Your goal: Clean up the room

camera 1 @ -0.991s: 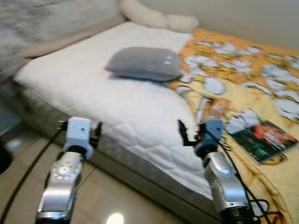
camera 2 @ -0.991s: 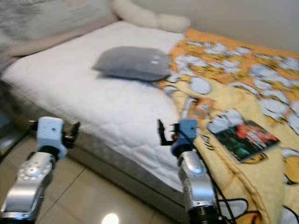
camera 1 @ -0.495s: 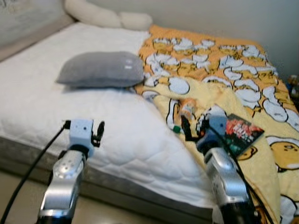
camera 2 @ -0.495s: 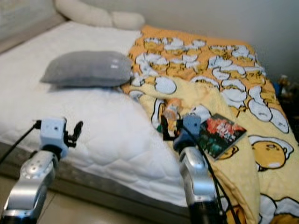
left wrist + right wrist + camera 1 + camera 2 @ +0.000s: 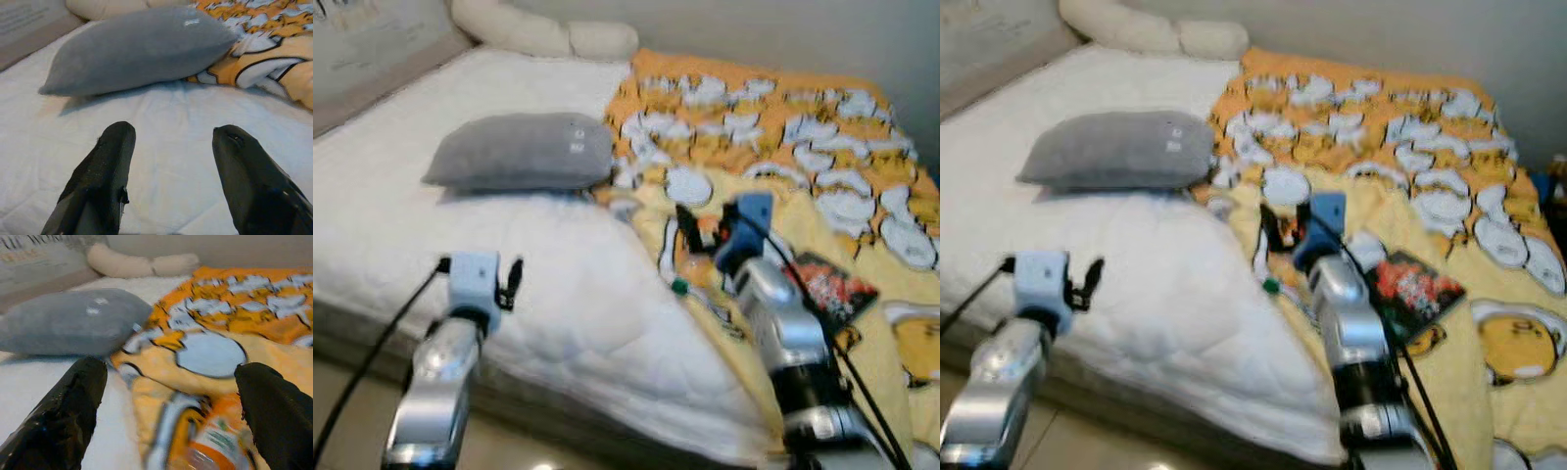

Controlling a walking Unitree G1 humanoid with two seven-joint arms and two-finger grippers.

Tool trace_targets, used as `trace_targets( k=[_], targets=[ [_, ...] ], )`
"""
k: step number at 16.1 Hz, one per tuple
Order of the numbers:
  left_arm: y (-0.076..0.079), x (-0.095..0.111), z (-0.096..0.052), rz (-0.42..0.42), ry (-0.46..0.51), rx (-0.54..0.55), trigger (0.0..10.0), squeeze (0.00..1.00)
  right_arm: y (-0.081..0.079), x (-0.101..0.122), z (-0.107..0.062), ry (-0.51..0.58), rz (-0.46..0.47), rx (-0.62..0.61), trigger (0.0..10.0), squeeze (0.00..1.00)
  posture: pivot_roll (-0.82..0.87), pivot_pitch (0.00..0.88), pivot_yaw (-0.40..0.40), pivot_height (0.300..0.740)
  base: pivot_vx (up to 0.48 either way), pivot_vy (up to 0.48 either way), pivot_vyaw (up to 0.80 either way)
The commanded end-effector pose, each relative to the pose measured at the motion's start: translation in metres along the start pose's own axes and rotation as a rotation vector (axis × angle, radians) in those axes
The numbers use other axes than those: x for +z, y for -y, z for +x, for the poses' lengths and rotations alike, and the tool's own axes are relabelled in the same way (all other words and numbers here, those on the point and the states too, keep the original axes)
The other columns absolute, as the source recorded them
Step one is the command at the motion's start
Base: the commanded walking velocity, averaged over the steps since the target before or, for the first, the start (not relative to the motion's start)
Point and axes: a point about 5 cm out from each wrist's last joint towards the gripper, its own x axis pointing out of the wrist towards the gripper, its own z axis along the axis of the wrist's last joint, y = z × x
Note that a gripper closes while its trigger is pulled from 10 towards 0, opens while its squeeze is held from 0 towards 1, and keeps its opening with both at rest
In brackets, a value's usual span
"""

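A plastic bottle [image 5: 688, 266] with an orange label and a green cap lies on the yellow cartoon blanket [image 5: 773, 147], near its fold on the white mattress [image 5: 558, 264]. My right gripper [image 5: 692, 227] hovers open just above the bottle; in the right wrist view the bottle [image 5: 200, 443] lies between and below the two fingers [image 5: 68, 411]. A dark book [image 5: 830, 289] rests on the blanket to the right of that arm. A grey pillow [image 5: 519, 152] lies on the mattress. My left gripper [image 5: 173, 129] is open over the bare mattress, short of the pillow [image 5: 137, 49].
A long cream bolster [image 5: 543, 37] lies along the head of the bed by the wall. The mattress edge runs across the lower left, with floor [image 5: 342, 411] below it. A black cable trails along each arm.
The picture has shifted with the camera. My right gripper has reached forward and now sits over the bottle. The left arm has moved too, at about the same height.
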Motion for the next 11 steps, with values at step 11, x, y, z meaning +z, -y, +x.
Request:
trace_targets(
  k=[11],
  targets=[
    [0.016, 0.02, -0.018, 0.199, -0.086, -0.473, 10.0, 0.0, 0.036, 0.012, 0.041, -0.381, -0.014, -0.241, 10.0, 1.0, 0.14, 0.0, -0.014, 0.74, 0.026, 0.0, 0.0]
  ],
)
